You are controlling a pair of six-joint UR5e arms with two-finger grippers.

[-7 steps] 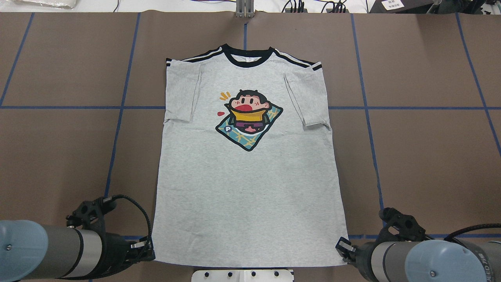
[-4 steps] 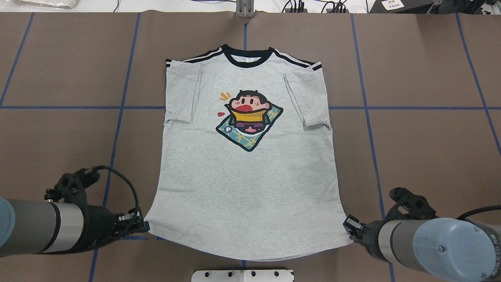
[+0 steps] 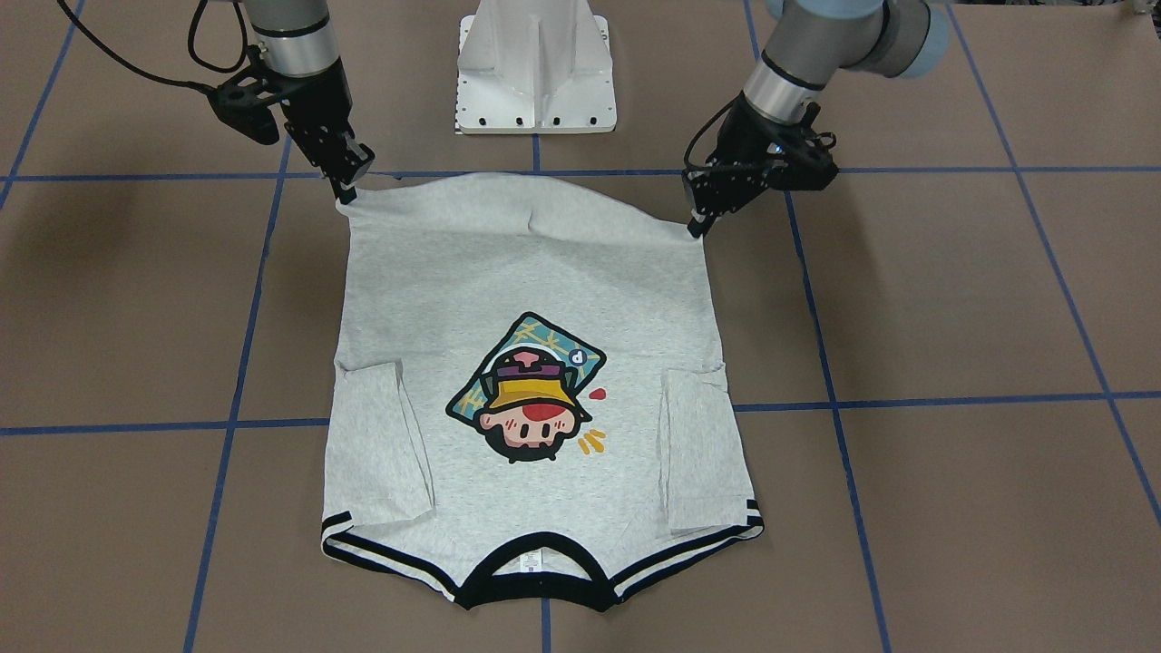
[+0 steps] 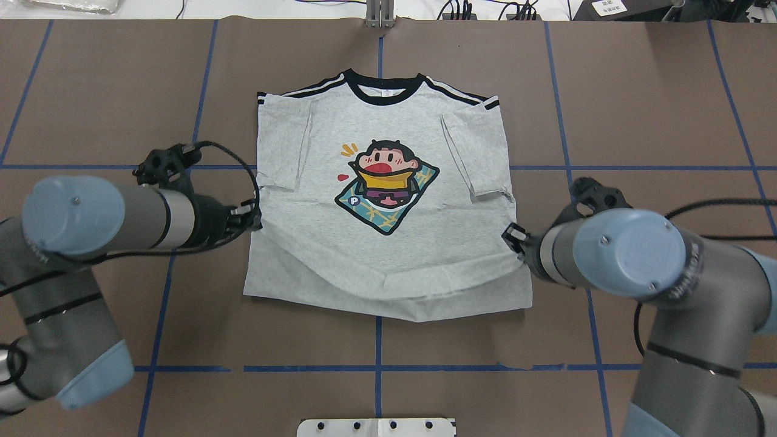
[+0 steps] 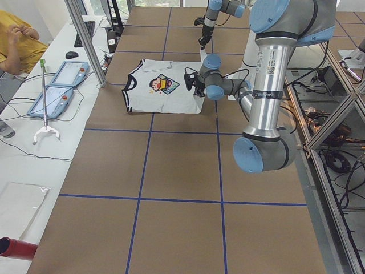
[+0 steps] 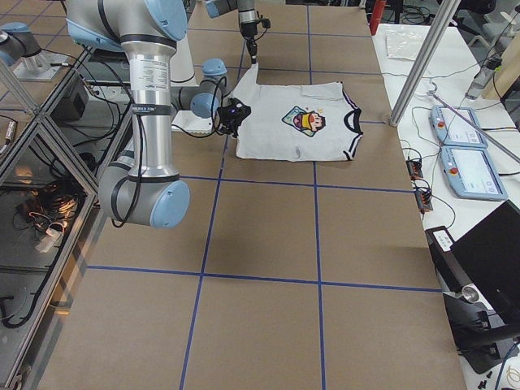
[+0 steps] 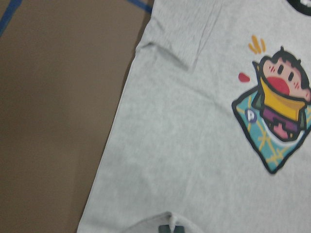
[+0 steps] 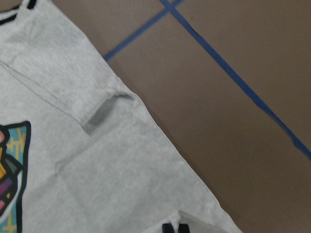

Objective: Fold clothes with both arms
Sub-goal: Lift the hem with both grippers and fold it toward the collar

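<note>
The grey T-shirt (image 4: pixel 376 261) lies print up on the brown table, collar (image 4: pixel 382 97) at the far side, both sleeves folded inward. My left gripper (image 4: pixel 256 218) is shut on the left hem corner, and my right gripper (image 4: pixel 512 235) is shut on the right hem corner. Both hold the hem lifted above the shirt's middle, so the lower part doubles over. In the front-facing view the left gripper (image 3: pixel 697 224) and right gripper (image 3: pixel 347 190) stretch the raised hem of the shirt (image 3: pixel 526 272) between them. Each wrist view shows cloth (image 7: pixel 184 145) (image 8: pixel 121 184) pinched at its bottom edge.
The white base block (image 4: pixel 376 426) sits at the near table edge, also in the front-facing view (image 3: pixel 537 63). Blue tape lines (image 4: pixel 376 368) cross the brown table. A side bench with teach pendants (image 5: pixel 57 85) and a metal post (image 5: pixel 85 40) stands beyond the collar end.
Both grippers have moved from the near edge toward the collar, carrying the hem corners up and over. The shirt's lower part now lies doubled beneath the raised hem.
</note>
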